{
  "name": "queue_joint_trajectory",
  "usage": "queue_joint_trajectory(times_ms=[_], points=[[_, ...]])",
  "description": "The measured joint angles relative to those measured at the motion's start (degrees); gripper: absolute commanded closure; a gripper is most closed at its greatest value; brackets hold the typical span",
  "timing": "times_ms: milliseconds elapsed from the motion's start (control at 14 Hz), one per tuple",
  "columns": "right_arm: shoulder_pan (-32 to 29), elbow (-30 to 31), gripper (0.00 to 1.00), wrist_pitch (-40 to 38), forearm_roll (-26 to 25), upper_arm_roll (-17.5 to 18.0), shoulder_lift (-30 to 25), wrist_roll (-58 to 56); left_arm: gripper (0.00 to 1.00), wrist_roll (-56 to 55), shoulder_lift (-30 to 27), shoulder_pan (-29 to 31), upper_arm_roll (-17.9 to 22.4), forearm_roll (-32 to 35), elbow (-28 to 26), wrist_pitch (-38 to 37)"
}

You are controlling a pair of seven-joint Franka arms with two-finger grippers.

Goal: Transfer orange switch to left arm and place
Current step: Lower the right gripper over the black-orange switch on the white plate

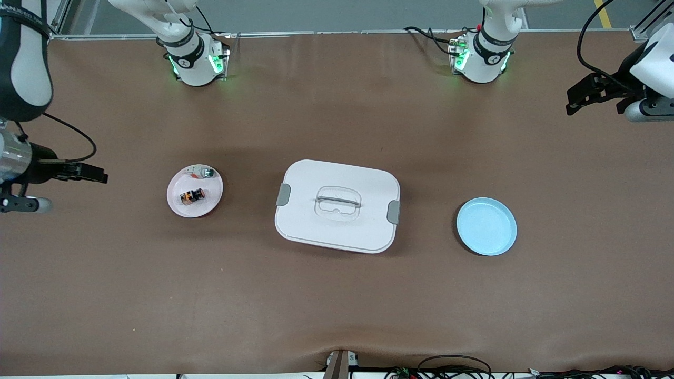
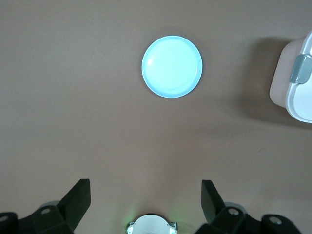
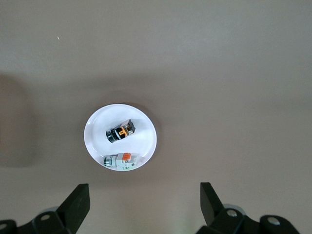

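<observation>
The orange switch, a small black part with orange marks, lies on a small white plate toward the right arm's end of the table; it also shows as the orange switch in the right wrist view. The white box with grey clips stands mid-table. My right gripper hangs open and empty over the table's right-arm end, apart from the plate; its fingers frame bare table around the right gripper. My left gripper hangs open and empty over the left-arm end, shown as the left gripper.
A silver-and-green part shares the white plate with the switch. A light blue plate sits toward the left arm's end, seen as the blue plate with the box's corner beside it. Brown table surrounds everything.
</observation>
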State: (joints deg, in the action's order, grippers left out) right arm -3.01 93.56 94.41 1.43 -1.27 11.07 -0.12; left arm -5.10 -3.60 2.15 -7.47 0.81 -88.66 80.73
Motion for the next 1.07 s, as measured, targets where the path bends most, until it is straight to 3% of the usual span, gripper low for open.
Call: queue_joint_trajectory(times_ms=[214, 641, 783, 1068], points=[[0.69, 8.18, 0.00, 8.89, 1.42, 0.21, -0.39, 0.54, 0.00, 0.00, 0.18, 0.05, 0.00, 0.00, 0.00, 0.01], [6.70, 35.36, 0.00, 43.85, 1.84, 0.48, -1.58, 5.49, 0.00, 0.00, 0.55, 0.17, 0.01, 0.00, 0.00, 0.25], [7.29, 38.53, 0.00, 46.41, 1.84, 0.48, -1.55, 5.69, 0.00, 0.00, 0.66, 0.17, 0.01, 0.00, 0.00, 0.33], [7.74, 39.08, 0.00, 47.48, 1.81, 0.48, -0.21, 1.81, 0.00, 0.00, 0.75, 0.22, 0.01, 0.00, 0.00, 0.79]])
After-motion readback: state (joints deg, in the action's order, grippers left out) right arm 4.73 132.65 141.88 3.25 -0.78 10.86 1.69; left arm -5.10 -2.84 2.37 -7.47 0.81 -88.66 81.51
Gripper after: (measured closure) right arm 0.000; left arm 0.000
